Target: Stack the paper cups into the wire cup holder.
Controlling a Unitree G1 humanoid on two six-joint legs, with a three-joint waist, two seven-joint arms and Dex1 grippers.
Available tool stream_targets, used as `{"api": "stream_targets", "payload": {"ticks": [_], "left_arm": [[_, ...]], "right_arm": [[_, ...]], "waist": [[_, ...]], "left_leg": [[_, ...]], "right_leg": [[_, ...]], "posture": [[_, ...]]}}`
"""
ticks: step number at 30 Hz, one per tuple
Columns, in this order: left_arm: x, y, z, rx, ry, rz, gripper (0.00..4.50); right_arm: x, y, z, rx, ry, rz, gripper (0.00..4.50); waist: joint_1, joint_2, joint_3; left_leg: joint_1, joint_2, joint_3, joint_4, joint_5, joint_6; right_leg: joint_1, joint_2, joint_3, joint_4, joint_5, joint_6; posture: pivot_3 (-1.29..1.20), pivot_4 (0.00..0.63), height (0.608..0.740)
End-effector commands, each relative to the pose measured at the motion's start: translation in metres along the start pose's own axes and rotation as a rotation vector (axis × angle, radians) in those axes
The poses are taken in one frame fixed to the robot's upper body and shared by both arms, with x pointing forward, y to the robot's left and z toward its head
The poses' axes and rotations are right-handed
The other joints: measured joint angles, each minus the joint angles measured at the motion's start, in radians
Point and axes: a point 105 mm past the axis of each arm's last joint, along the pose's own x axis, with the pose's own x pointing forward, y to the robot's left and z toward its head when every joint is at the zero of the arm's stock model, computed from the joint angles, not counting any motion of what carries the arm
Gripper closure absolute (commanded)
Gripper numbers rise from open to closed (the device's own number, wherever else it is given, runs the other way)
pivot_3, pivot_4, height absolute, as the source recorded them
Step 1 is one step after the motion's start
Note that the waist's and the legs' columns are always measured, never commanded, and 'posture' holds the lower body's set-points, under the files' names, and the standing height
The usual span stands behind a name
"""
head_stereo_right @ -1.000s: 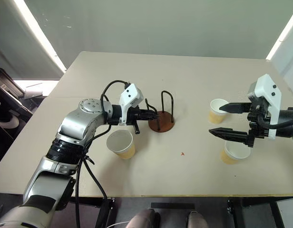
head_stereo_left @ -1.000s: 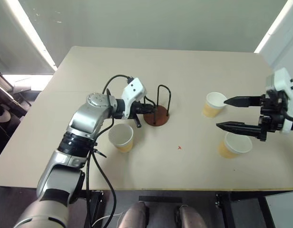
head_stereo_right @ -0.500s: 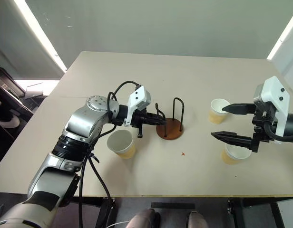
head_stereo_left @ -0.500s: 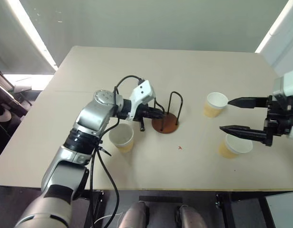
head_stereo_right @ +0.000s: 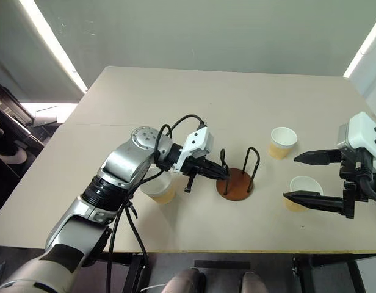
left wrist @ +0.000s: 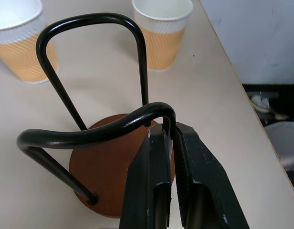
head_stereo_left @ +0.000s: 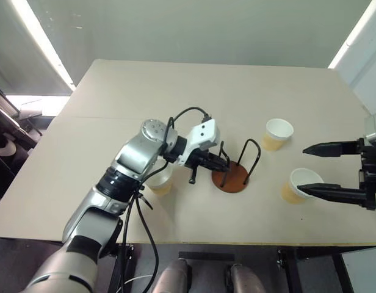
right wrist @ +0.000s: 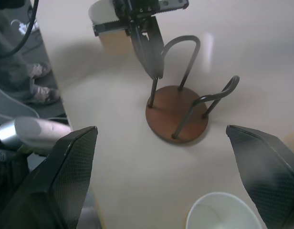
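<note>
Here the left gripper (left wrist: 172,138) has its two black fingers (left wrist: 154,181) pressed together on the nearer wire loop of the wire cup holder (head_stereo_left: 235,172), pinching the thin black wire just below its bend. In the left wrist view the wire passes between the fingertips, and the loop curves away sideways from them. The holder's second loop stands upright on the far side of the reddish-brown disc base, which lies flat on the counter (head_stereo_left: 176,91) near its middle. No cup sits in the holder.

The left arm reaches in from the robot's left, and its forearm crosses above one of the paper cups (head_stereo_right: 159,186). That cup stands upright on the counter just to the left of the holder, partly hidden under the wrist.

The right gripper (head_stereo_right: 307,177) hovers at the right edge of the counter with its fingers (head_stereo_right: 313,200) spread wide apart and holding nothing. They point toward the middle of the counter. The lower finger lies across the front of a second cup (head_stereo_left: 298,184), which stands upright, open end up, to the right of the holder; whether the finger touches it I cannot tell.

A third cup (head_stereo_left: 277,134) stands upright farther back on the counter, beyond the second cup and apart from both the holder and the right gripper's upper finger. All three cups are tan-yellow outside and white inside.
</note>
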Motion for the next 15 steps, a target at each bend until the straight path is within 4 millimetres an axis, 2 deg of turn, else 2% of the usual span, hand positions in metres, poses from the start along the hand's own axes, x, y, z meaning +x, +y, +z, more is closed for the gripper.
{"api": "stream_targets", "payload": {"ticks": [1,9,14,15], "left_arm": [[0.006,-0.003,0.004,0.065,0.002,-0.015,4.49],[0.02,-0.009,0.0,0.058,-0.009,-0.042,4.49],[0.022,-0.009,-0.009,0.041,0.016,-0.045,4.49],[0.022,-0.009,-0.013,0.044,0.033,-0.042,4.22]], "right_arm": [[-0.007,-0.001,0.006,-0.053,0.005,-0.028,0.0],[-0.005,-0.002,0.002,-0.063,0.015,-0.03,0.0],[-0.005,-0.003,0.002,-0.066,0.013,-0.033,0.0],[-0.005,-0.002,0.002,-0.064,0.012,-0.031,0.0]], "waist": [[0.0,0.0,0.0],[0.0,0.0,0.0],[0.0,0.0,0.0],[0.0,0.0,0.0]], "left_leg": [[0.0,0.0,0.0,0.0,0.0,0.0],[0.0,0.0,0.0,0.0,0.0,0.0],[0.001,0.0,0.0,0.001,0.0,0.0],[0.001,0.0,0.0,0.001,0.0,0.0]], "right_leg": [[0.0,0.0,0.0,0.0,0.0,0.0],[0.0,0.0,0.0,0.0,0.0,0.0],[0.001,0.0,0.0,0.0,0.0,0.0],[0.002,0.0,0.0,0.0,0.0,0.0]], "posture": [[0.0,0.15,0.74],[0.0,0.15,0.74],[0.0,0.15,0.74],[0.0,0.15,0.74]]}}
